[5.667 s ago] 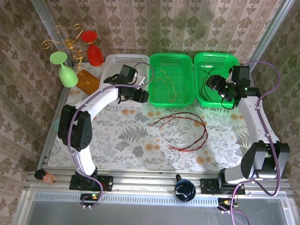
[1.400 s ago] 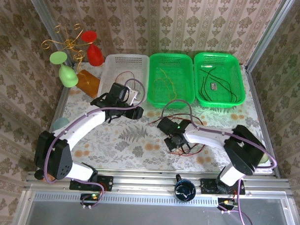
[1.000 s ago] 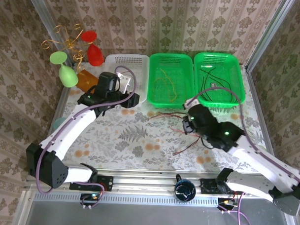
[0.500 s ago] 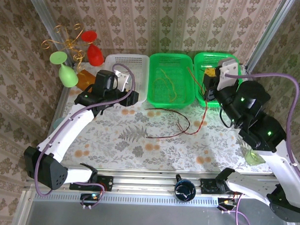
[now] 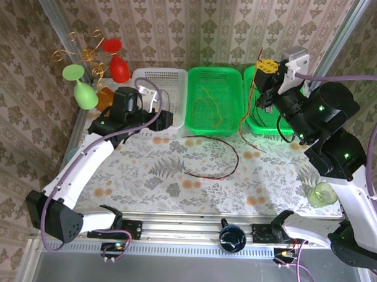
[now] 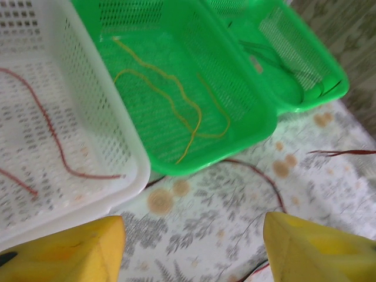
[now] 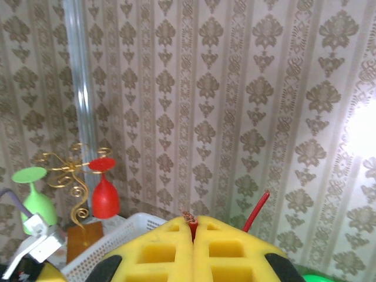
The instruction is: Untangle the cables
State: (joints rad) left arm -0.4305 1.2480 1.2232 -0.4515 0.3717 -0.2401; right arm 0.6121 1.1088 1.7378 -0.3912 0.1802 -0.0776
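My right gripper (image 5: 266, 67) is raised high over the right green basket (image 5: 254, 126). In the right wrist view it (image 7: 192, 226) is shut on a red cable (image 7: 190, 221), and a second red end (image 7: 257, 211) sticks up beside it. That red cable (image 5: 242, 117) hangs down to the table, where a dark red loop (image 5: 228, 156) lies. A yellow cable (image 6: 176, 106) rests in the middle green basket (image 5: 195, 125), black cables (image 6: 276, 59) in the right one, and a red cable (image 6: 50, 126) in the white basket (image 6: 132, 170). My left gripper (image 6: 194, 235) hovers open by the white basket (image 5: 141, 77).
Red (image 5: 118, 65) and green (image 5: 85, 93) wine glasses and a gold wire rack (image 5: 86, 54) stand at the back left. Another green glass (image 5: 323, 194) sits at the right edge. A dark round object (image 5: 233, 236) lies on the near rail.
My right arm has risen further and pulled back over the right green basket, drawing the red cable up from the table. The left gripper has shifted slightly left.
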